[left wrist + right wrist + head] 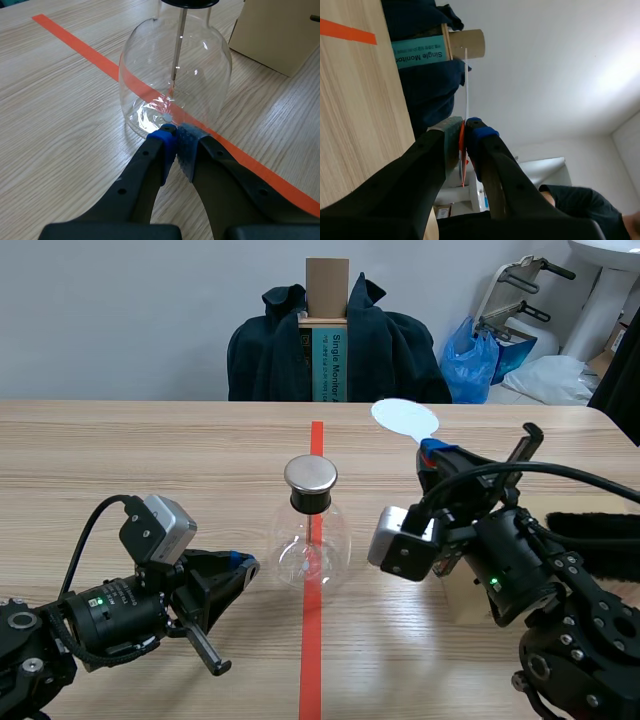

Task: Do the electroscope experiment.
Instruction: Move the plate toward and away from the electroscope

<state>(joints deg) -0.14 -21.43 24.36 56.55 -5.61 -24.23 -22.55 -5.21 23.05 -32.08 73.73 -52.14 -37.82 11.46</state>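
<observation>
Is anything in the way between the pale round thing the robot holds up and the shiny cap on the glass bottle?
Nothing visible. The right end effector holds the pale disc up beside the metal cap, with only air between. The left end effector sits low by the glass flask's base.

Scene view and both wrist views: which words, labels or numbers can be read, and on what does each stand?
"Single Monitor": on the teal box behind the table; the smaller print beside it is too small to read.
No text shows on the glass flask or the white disc held by the right gripper.
</observation>
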